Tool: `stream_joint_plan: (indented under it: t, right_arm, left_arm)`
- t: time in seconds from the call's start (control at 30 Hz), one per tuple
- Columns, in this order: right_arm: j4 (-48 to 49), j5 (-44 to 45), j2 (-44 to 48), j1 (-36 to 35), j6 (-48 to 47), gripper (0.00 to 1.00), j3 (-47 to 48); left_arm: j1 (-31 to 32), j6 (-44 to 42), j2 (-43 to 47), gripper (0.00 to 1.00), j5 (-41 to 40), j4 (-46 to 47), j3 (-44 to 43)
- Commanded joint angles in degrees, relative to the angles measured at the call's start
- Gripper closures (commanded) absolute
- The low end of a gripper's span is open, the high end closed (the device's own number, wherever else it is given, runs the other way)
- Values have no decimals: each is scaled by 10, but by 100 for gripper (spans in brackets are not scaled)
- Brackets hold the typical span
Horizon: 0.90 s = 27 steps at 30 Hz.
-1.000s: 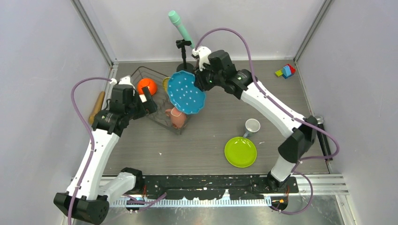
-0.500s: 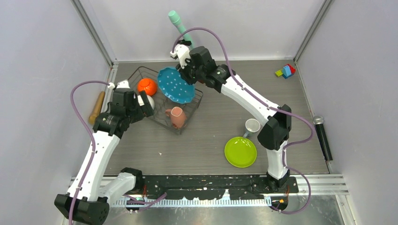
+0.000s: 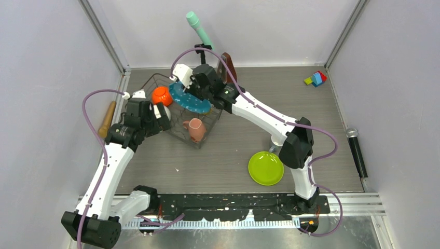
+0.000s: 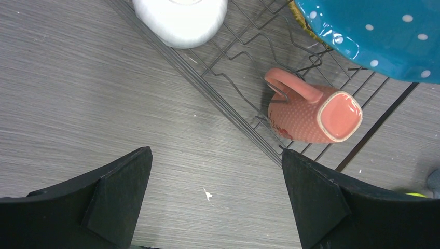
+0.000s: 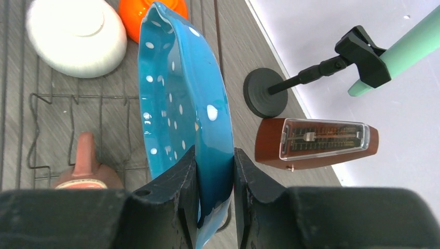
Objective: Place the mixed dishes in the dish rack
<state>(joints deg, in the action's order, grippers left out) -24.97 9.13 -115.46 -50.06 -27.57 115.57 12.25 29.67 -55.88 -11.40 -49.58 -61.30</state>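
My right gripper (image 3: 193,85) (image 5: 214,153) is shut on the rim of the blue white-dotted plate (image 3: 188,99) (image 5: 179,98) and holds it tilted over the dish rack (image 3: 181,139) (image 4: 228,104). Inside the rack are the orange bowl (image 3: 162,95) (image 5: 140,10), the white bowl (image 4: 179,18) (image 5: 75,36) upside down, and the pinkish-tan mug (image 3: 195,129) (image 4: 311,114) on its side. A yellow plate edge (image 4: 306,23) peeks out under the blue plate. At the rack's left side my left gripper (image 3: 161,115) (image 4: 215,155) stands open, with only table between its fingers. The lime-green plate (image 3: 265,168) lies on the table at front right.
A brown metronome (image 3: 227,67) (image 5: 316,141) and a black stand (image 5: 267,93) with a mint microphone (image 3: 200,31) are right behind the rack. A wooden roller (image 3: 107,118) lies at the left wall, a black microphone (image 3: 356,150) at the right, coloured blocks (image 3: 315,78) at back right.
My right arm has swung left with the blue plate, from beside the mug to above the rack's back part, tipping it more on edge. The left arm has barely moved.
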Motion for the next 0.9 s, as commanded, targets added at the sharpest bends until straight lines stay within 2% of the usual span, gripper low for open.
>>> stream_joint_plan:
  t: [0.0,0.27,0.87]
  right_arm:
    - [101,70,4,-4,-39,100,50]
    - [101,141,-13,-23,-50,100,51]
    - [99,136,39,-60,31,100,-82]
  left_arm:
    - [-5,-4,5,0,6,16,5]
    - [-6,-4,7,0,10,19,12]
    - [-11,-1,-7,0,20,29,16]
